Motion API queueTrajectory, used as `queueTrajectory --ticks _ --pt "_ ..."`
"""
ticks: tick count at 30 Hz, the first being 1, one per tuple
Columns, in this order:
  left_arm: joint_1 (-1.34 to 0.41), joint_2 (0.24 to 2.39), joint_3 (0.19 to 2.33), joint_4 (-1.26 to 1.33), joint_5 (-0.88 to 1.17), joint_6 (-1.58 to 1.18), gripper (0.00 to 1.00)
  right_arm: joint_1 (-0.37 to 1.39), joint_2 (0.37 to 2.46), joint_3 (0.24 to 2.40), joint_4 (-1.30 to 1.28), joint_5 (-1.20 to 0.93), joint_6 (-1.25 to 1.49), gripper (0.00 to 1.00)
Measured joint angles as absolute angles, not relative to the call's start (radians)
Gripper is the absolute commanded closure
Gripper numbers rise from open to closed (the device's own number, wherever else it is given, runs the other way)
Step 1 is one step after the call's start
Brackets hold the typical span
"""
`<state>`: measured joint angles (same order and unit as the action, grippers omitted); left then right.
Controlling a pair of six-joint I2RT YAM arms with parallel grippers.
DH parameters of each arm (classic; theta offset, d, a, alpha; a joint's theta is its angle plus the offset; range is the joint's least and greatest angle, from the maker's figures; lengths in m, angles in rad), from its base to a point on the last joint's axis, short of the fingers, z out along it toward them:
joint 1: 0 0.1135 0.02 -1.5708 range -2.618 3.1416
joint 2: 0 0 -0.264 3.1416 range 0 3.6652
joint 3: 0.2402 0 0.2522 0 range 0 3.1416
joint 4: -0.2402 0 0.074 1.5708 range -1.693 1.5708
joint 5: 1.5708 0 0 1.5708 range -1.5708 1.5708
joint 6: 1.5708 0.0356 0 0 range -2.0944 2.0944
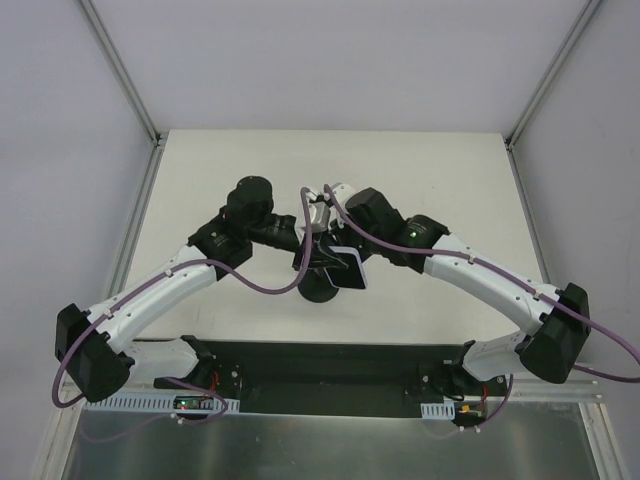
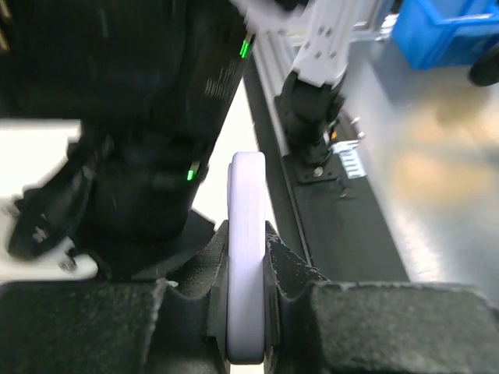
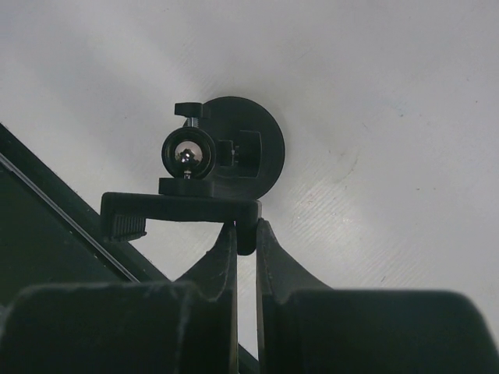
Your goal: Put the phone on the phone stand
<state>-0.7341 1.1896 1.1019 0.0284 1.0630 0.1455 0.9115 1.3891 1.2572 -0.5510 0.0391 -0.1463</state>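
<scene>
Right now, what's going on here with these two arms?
The left gripper pinches the phone edge-on between its fingers. The right gripper is shut on the clamp bar of the stand, which sits on the table. Both arms meet over the middle of the table, with the phone close by the stand. In the right wrist view the clamp bar holds no phone, so it is not yet placed.
</scene>
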Motion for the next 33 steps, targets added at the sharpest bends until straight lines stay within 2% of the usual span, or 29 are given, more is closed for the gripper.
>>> queueTrajectory --ticks 6,14,23,33 --pt "-0.734 1.193 0.911 0.128 0.958 0.206 1.0 0.904 1.391 1.257 -0.55 0.013 -0.142 0.99" --pt "-0.74 1.195 0.871 0.223 0.933 0.231 1.0 0.892 1.398 1.263 -0.55 -0.013 -0.14 0.99" --pt "-0.652 1.233 0.869 0.275 1.092 0.187 1.0 0.888 1.423 1.275 -0.522 -0.074 -0.175 0.99" --pt "-0.648 1.248 0.91 0.187 1.126 0.243 1.0 0.873 1.427 1.28 -0.536 -0.17 -0.263 0.99"
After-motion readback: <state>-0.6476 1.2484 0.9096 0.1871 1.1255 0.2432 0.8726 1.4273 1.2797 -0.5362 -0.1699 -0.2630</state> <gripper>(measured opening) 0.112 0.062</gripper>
